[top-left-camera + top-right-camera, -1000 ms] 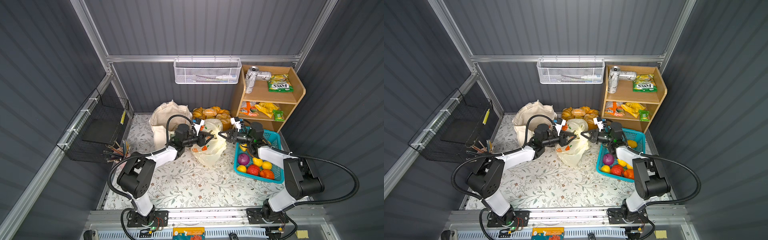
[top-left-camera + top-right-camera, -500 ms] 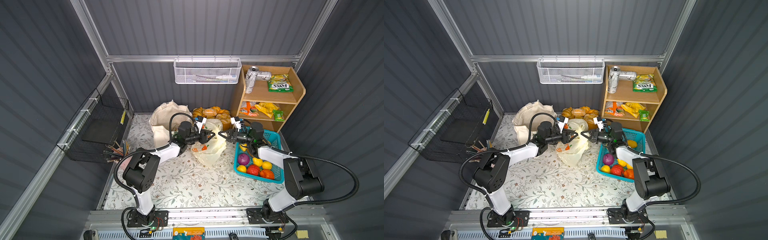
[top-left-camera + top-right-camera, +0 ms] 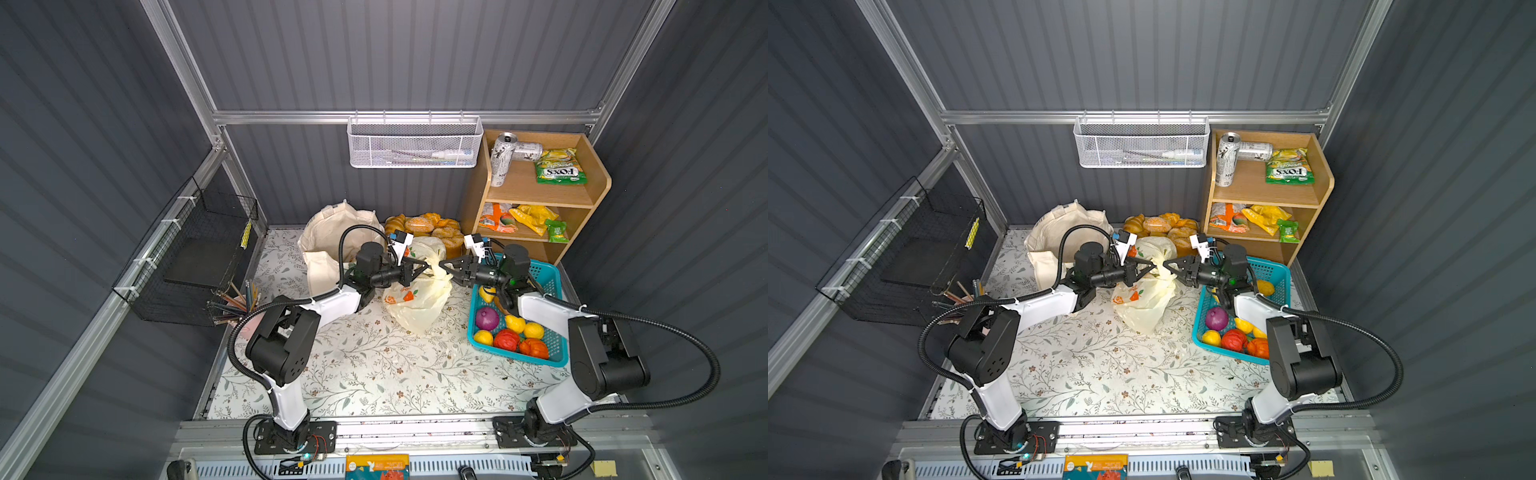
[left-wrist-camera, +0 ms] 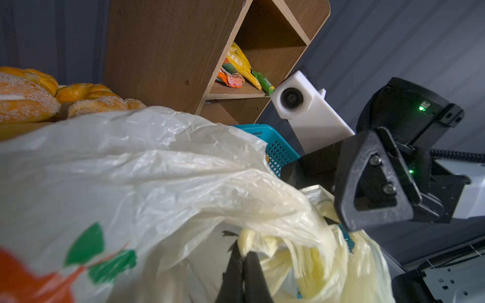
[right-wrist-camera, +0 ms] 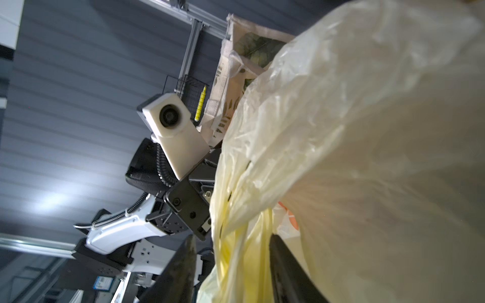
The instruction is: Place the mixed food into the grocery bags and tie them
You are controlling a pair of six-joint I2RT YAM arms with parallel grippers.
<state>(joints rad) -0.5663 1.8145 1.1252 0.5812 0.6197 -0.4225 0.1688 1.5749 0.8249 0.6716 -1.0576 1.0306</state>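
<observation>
- Nearest me, the floral surface [image 3: 374, 374] lies bare between the two arm bases.
- Further in, near the middle, the cream-yellow plastic bag [image 3: 419, 307] sits slumped on the surface, with an orange and green print on its side.
- Just beside it on the right stands the turquoise basket [image 3: 542, 272]. It holds a purple onion [image 3: 487, 318], yellow lemons [image 3: 515, 323] and red toy produce [image 3: 506, 340].
- Over the top of the bag my two claws face each other tip to tip, near but apart in both top views.
- The left claw [image 4: 244, 258] is pressed together, pinching a twisted yellow strand of the bag's handle.
- The right claw [image 5: 232, 251] is spread. A bunched strand of the bag runs between its fingers [image 5: 284, 265], seemingly against one and clear of the other, so nothing is clamped there.
- Behind the left arm the beige canvas tote [image 3: 332, 237] stands slumped near the back wall. Its dark green print shows in the right wrist view.
- Behind the plastic bag, bread rolls [image 3: 424, 224] lie against the back wall.
- In the far right corner stands the wooden shelf [image 3: 592, 187]. Orange and yellow packets [image 3: 515, 218] lie on its middle level, and a green FOX'S packet [image 3: 559, 172] and a can [image 3: 500, 162] are on top.
- Farthest off, a white wire basket [image 3: 415, 145] hangs on the back wall rail.
</observation>
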